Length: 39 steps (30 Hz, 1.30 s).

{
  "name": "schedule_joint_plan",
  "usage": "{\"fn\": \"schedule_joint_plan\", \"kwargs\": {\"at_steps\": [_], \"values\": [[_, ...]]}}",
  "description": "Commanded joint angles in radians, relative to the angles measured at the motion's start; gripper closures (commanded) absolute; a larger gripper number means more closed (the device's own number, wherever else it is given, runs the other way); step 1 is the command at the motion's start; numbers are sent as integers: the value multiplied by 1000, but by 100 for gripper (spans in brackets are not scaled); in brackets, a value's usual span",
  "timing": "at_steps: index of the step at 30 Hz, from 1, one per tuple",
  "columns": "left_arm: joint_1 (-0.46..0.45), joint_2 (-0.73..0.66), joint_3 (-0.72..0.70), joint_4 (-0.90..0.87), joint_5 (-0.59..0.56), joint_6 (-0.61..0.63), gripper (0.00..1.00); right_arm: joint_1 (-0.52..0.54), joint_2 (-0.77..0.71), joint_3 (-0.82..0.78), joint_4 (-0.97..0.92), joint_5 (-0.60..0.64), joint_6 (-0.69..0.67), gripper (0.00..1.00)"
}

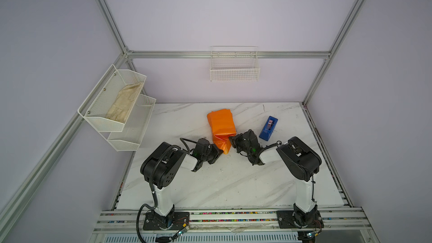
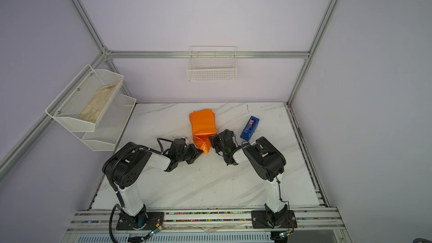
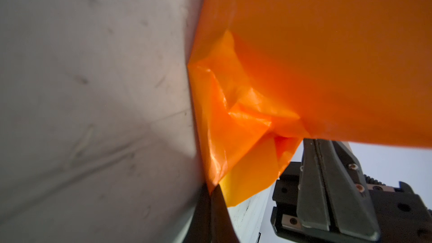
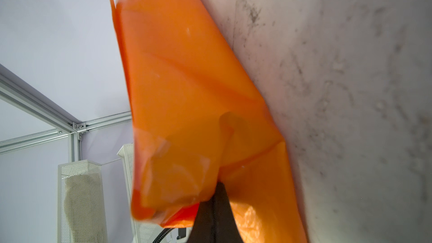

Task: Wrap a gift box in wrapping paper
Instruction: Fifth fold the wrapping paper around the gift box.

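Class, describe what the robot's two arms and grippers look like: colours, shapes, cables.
The left arm and right arm share bulky black joint housings and white links. A ribbed black cable runs up the left arm; thin wires trail the right. The left gripper and right gripper are black.

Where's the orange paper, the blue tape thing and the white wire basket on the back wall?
wrapping paper (image 1: 221, 122): in a top view, middle of its orange upper face.
tape dispenser (image 1: 266, 133): in a top view, its blue body.
wire basket (image 1: 235, 74): in a top view, its front mesh wall.
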Motion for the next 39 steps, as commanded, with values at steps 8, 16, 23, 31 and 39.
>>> {"fn": "schedule_joint_plan", "kwargs": {"at_steps": [8,16,23,31,39], "values": [[4,-49,44,-129,-12,35,100,23,-8,-47,113,16,150,100],[4,-82,39,-129,5,5,100,30,-14,-59,165,62,189,100],[8,-138,58,-161,8,-13,100,38,14,-54,196,32,194,99],[17,-172,96,-180,19,-38,100,46,4,-58,166,23,176,91],[34,-187,95,-142,27,-85,100,57,-9,-58,121,17,141,80]]}}
